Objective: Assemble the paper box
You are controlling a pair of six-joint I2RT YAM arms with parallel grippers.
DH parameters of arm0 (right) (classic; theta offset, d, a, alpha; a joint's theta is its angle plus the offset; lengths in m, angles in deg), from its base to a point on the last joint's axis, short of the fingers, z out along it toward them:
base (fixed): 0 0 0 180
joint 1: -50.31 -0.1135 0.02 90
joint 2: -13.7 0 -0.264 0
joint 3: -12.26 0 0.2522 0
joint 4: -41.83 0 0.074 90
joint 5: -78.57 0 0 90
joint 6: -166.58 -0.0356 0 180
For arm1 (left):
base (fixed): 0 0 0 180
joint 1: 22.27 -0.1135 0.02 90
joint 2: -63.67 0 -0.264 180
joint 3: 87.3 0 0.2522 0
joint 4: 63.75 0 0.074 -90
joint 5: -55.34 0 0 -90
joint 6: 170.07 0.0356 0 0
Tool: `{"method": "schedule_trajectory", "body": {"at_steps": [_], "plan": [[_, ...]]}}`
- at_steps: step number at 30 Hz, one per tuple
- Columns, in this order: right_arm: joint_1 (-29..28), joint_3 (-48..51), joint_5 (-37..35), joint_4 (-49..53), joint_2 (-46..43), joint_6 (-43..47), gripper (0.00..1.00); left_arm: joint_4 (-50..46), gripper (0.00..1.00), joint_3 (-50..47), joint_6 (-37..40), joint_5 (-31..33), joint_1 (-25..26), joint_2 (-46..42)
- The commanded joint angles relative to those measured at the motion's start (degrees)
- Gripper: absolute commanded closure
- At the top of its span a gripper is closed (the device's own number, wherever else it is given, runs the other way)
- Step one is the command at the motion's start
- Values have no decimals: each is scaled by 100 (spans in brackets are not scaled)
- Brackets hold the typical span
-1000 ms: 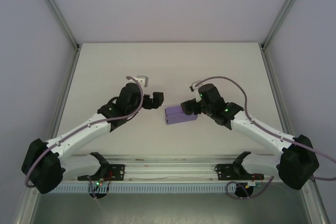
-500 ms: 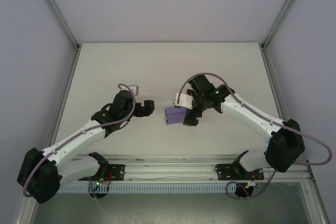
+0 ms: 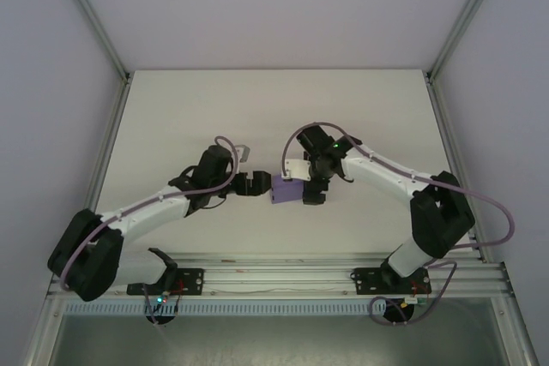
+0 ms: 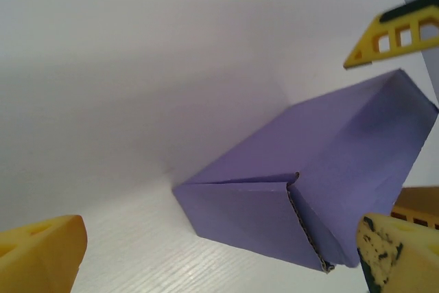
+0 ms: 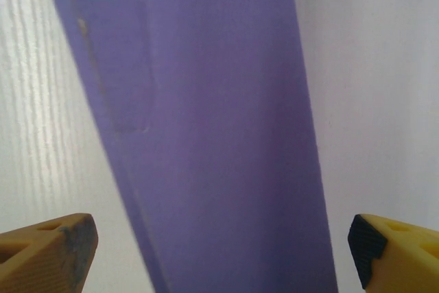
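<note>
The paper box (image 3: 283, 192) is a small closed purple carton lying on the white table (image 3: 257, 109) between both arms. In the left wrist view the paper box (image 4: 309, 183) shows its near end with the folded flap seam. My left gripper (image 3: 259, 184) is open just left of that end, its yellow fingertips (image 4: 42, 255) wide apart and off the card. My right gripper (image 3: 310, 188) reaches down over the box's right part. It is open, the paper box (image 5: 206, 135) running between its fingertips (image 5: 48, 255) with a gap on each side.
The right gripper's yellow fingers (image 4: 394, 32) show on either side of the box's far end in the left wrist view. Grey enclosure walls and aluminium posts (image 3: 94, 32) border the table. An aluminium rail (image 3: 274, 276) with the arm bases runs along the near edge.
My right arm swung from the box's right side to above it and now straddles it. My left gripper moved down and right, up to the box's left end.
</note>
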Motion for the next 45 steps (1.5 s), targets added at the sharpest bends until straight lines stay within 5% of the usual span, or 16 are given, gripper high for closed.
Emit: {"method": "schedule_trajectory", "body": {"at_steps": [1, 11, 15, 19, 24, 27, 29, 30, 35, 41, 45], "plan": [[4, 11, -112, -234, 50, -33, 13, 595, 0, 166, -128, -738, -33, 327], [3, 477, -273, -519, 34, -402, 29, 504, 39, 66, -96, -708, -43, 1024], [5, 605, -484, -681, 29, -512, 46, 353, 60, 85, 10, -557, -43, 1206], [5, 624, -670, -888, 5, -670, 56, 209, 62, 125, 91, -412, -43, 1286], [2, 706, -1359, -1728, -165, -1116, 75, 306, 46, 343, 82, -342, -42, 943], [4, 698, -2182, -2345, -135, -1333, 76, 200, 29, 491, 63, 73, -50, 473], [5, 693, -2943, -2849, 7, -1399, 76, -113, 3, 563, 26, 681, -60, 88], [3, 681, -3317, -3109, 118, -1427, 76, -324, 0, 585, 10, 1066, -68, -88], [-30, 588, -4431, -4101, 904, -1174, 74, -1565, 0, 623, -163, 2790, -155, -795], [-212, 602, -4640, -4723, 1555, -879, 70, -1730, 0, 226, -250, 2956, -244, -1399], [-322, 732, -4555, -4593, 1653, -783, 51, -1713, 0, 64, -231, 3018, -250, -1676]]}}
